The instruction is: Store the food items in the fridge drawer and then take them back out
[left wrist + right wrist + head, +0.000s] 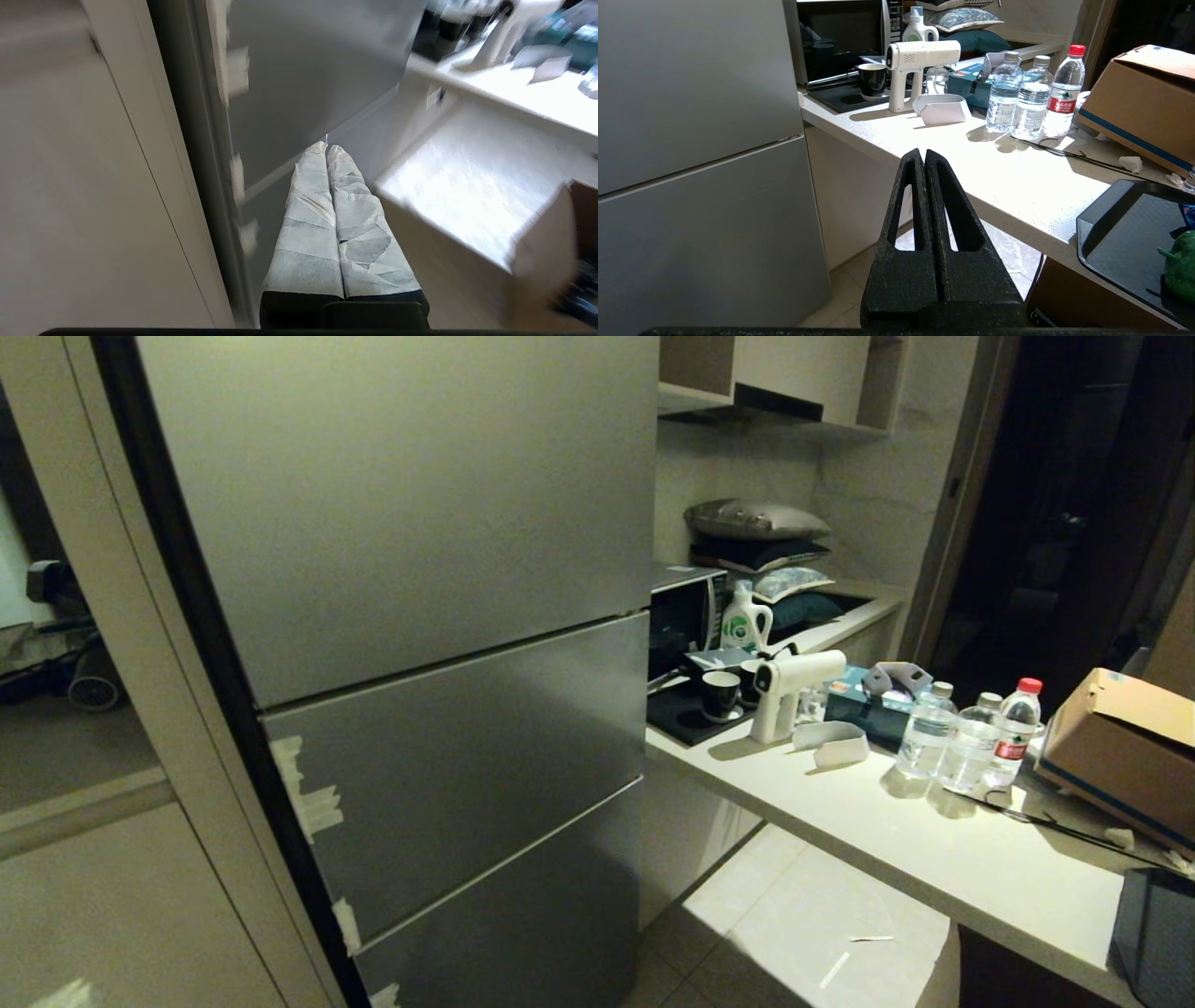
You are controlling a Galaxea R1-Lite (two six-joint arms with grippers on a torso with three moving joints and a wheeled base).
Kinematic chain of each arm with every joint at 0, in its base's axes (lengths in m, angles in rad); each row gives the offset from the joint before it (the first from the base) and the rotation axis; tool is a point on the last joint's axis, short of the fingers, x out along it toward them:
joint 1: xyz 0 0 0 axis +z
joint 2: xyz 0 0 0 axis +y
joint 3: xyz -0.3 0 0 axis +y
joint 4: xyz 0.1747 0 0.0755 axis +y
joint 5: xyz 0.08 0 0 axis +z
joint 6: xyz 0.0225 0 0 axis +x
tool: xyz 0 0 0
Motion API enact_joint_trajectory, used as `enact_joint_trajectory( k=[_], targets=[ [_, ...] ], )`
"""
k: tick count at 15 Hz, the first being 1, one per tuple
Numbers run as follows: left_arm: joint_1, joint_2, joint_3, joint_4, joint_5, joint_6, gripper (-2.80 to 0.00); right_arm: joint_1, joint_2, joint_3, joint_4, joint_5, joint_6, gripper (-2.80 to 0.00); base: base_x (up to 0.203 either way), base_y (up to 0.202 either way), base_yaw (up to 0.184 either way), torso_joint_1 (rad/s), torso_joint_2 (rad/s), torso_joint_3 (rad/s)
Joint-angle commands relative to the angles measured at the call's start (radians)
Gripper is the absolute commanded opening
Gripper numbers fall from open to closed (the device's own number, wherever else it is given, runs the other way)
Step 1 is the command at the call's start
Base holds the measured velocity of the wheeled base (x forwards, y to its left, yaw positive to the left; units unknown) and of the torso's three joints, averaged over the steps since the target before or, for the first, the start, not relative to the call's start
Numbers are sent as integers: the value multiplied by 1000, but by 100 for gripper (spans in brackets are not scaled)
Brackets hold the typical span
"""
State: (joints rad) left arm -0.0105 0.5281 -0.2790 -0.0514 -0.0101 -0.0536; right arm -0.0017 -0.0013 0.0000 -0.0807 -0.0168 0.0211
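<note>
The grey fridge (pixel 420 616) stands closed, with two drawer fronts below its upper door; the fridge drawer is hidden behind them. One green food item (pixel 1181 268) lies on a dark tray (pixel 1120 233) at the counter's near end. My left gripper (pixel 326 145), its fingers wrapped in pale tape, is shut and empty, pointing at the lower part of the fridge (pixel 303 70). My right gripper (pixel 922 151), black, is shut and empty, held in the air before the counter's edge, beside the fridge (pixel 691 116). Neither arm shows in the head view.
A white counter (pixel 934 831) runs to the right of the fridge, carrying a microwave (pixel 686 611), a white spray gun (pixel 784 691), three water bottles (pixel 971 737) and a cardboard box (pixel 1120 747). A pale cabinet (pixel 93 896) flanks the fridge on the left. Tiled floor (pixel 794 924) lies below the counter.
</note>
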Motion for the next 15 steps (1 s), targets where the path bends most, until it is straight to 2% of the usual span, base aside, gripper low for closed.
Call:
enact_joint_trajectory(
  k=[1,4,6,10,15],
  targets=[
    [20,473,-50,-133,7,-27,-280,0,0,26,-1,0,0,-280,0,0,0,0,0,0],
    [111,802,-85,-425,37,-49,-280,0,0,26,-1,0,0,-280,0,0,0,0,0,0],
    [187,904,-103,-561,51,-54,-280,0,0,26,-1,0,0,-280,0,0,0,0,0,0],
    [221,998,-178,-603,47,-58,-280,0,0,26,-1,0,0,-280,0,0,0,0,0,0],
    [265,1151,-263,-634,-95,-58,-280,0,0,26,-1,0,0,-280,0,0,0,0,0,0]
  ],
)
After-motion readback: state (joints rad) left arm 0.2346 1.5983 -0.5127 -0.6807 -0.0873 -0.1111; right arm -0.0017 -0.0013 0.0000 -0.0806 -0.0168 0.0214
